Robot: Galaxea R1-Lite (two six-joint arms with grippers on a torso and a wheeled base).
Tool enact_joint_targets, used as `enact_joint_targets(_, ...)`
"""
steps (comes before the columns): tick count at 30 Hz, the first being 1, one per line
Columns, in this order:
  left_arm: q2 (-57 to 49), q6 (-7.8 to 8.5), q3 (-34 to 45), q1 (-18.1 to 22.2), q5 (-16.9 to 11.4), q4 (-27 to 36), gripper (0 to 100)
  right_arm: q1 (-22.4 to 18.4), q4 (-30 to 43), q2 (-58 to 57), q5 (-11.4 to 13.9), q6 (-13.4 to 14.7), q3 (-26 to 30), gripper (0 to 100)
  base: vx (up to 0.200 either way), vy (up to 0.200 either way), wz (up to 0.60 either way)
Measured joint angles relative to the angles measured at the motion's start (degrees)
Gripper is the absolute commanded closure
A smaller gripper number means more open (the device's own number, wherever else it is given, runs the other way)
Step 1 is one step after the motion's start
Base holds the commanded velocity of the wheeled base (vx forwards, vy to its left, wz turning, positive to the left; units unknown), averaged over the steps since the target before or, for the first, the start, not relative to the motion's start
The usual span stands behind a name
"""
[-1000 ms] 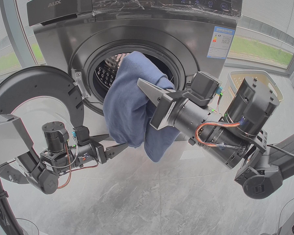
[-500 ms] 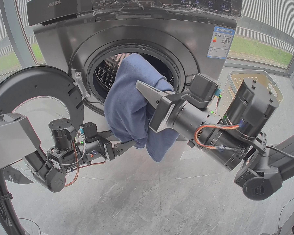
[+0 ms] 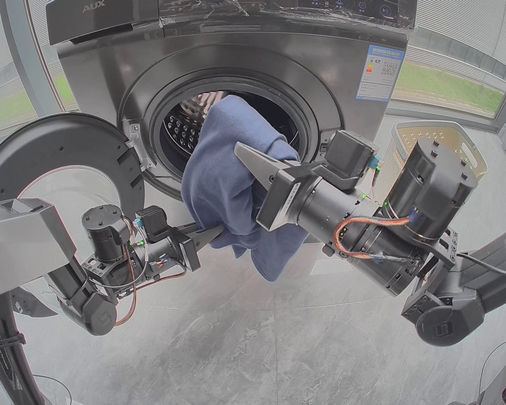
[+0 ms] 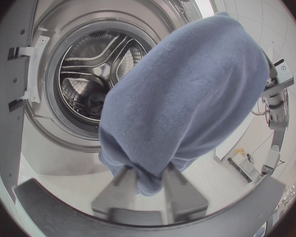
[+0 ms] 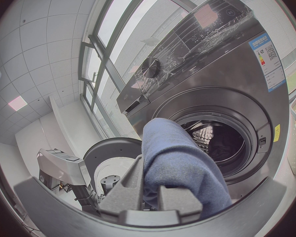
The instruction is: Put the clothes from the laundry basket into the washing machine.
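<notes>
The blue cloth (image 3: 225,170) hangs in front of the washer (image 3: 107,80) mouth, draped over the right gripper (image 5: 151,190). That gripper's jaws are closed narrowly on a fold of the cloth; its top bulges up over the upper finger and the rest falls in two lobes below it. The left gripper (image 4: 148,186) sits at the lower edge of the nearer lobe. In the left wrist view the bunched bottom end of the cloth lies between its two fingers (image 4: 121,188), which are drawn in on it.

The right arm comes in from the robot's right, its forearm slanting up and toward the left, with the gripper level with the lower half of the opening. The left arm is low on the robot's left, elbow bent, wrist pointing up and right at the cloth, below the right gripper.

The drum (image 3: 180,125) is open. The cloth covers the middle and right of the opening and stands just outside it, between both grippers and the drum. A dark garment (image 4: 94,103) lies at the bottom of the drum. The round door (image 3: 62,147) is swung fully open to the left, behind the left arm. The basket (image 3: 427,130) stands on the floor (image 3: 264,338) to the right of the washer, partly hidden by the right arm.
</notes>
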Motion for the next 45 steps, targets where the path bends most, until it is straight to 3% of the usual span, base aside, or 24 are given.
enact_joint_targets(5,-0.2,0.27,3.2,-0.1,0.7,-3.8,100,-0.4,0.1,0.3,0.0,0.0,0.0,100,0.0,0.0,0.0)
enact_joint_targets(14,-7.1,0.76,13.6,-0.4,0.2,-4.7,100,-1.3,-0.2,1.5,0.0,0.1,0.8,100,0.0,0.0,0.0)
enact_joint_targets(20,-15.8,0.05,18.8,-2.6,-2.3,-4.6,100,-2.5,-2.4,4.0,0.1,-0.2,3.0,100,0.0,0.0,0.0)
enact_joint_targets(28,-22.7,-0.63,19.5,-5.2,-2.8,-4.6,100,-2.8,-5.1,8.9,0.1,-0.6,4.8,100,0.0,0.0,0.0)
enact_joint_targets(29,-23.1,-0.66,19.2,-5.3,-2.8,-4.6,100,-2.8,-5.4,9.4,0.1,-0.7,4.9,0,0.0,0.0,0.0)
enact_joint_targets(35,-24.2,-0.74,17.6,-5.3,-2.5,-4.6,100,-2.7,-5.9,11.0,0.1,-0.9,6.3,0,0.0,0.0,0.0)
enact_joint_targets(38,-24.4,-1.56,16.5,-5.2,-1.8,-4.6,100,-2.7,-6.0,11.3,0.1,-1.6,8.5,0,0.0,0.0,0.0)
enact_joint_targets(45,-24.5,-3.6,12.3,-5.1,3.7,-4.6,100,-3.0,-7.4,11.6,0.2,-4.3,16.5,0,0.0,0.0,0.0)
